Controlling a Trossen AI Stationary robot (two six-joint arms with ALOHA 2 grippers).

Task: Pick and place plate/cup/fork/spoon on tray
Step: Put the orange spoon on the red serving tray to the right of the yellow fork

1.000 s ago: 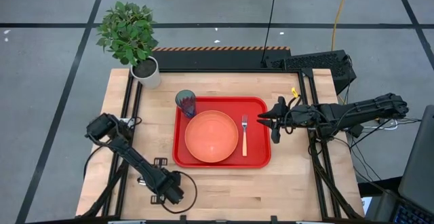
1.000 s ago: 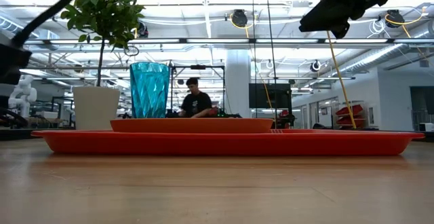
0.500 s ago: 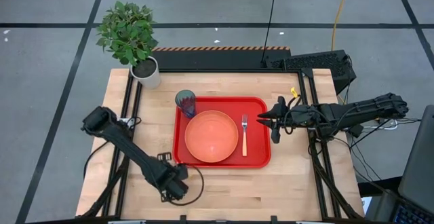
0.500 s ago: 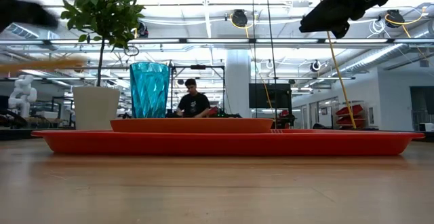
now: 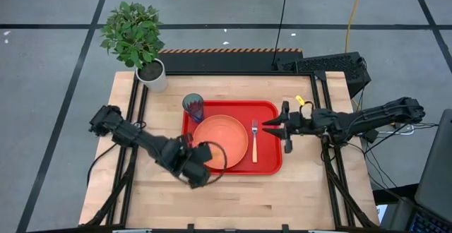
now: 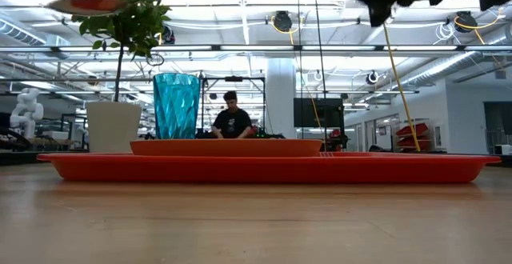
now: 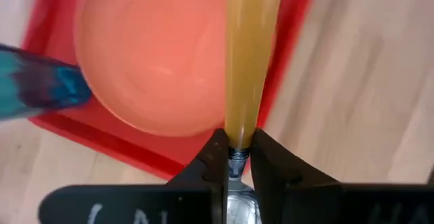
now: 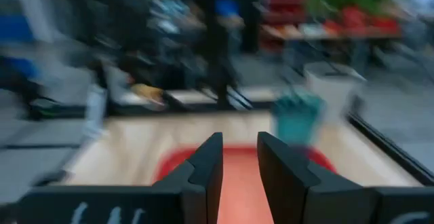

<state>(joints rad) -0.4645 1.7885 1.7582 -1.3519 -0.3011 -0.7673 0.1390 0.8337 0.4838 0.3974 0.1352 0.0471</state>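
The red tray (image 5: 274,161) lies mid-table. On it are the salmon plate (image 5: 220,141), the teal cup (image 5: 194,107) at its far left corner and the fork (image 5: 254,140) right of the plate. My left gripper (image 5: 200,164) is above the tray's near left corner, shut on the spoon (image 7: 247,54). The spoon also shows high up in the low view (image 6: 88,4). My right gripper (image 5: 267,126) hovers over the tray's right part, near the fork's tines, part open and empty; its fingers show in its own wrist view (image 8: 240,139). My left gripper pinches the spoon between its two fingers at the neck (image 7: 236,151), where the orange-tan handle meets the silver metal. The fingers lie across the spoon and come from above. The handle (image 7: 249,20) sticks out ahead over the tray's edge. The spoon is lifted clear.
A white pot with a green plant (image 5: 152,74) stands at the table's far left corner. Bare wood lies in front of the tray (image 5: 233,198) and left of it. A person (image 6: 230,120) sits in the room beyond the table.
My left gripper has gone from near the table's front edge toward the far edge and the right, to the tray's near left corner. It has risen with the spoon and turned. My right gripper has moved a little toward the table's left, over the tray.
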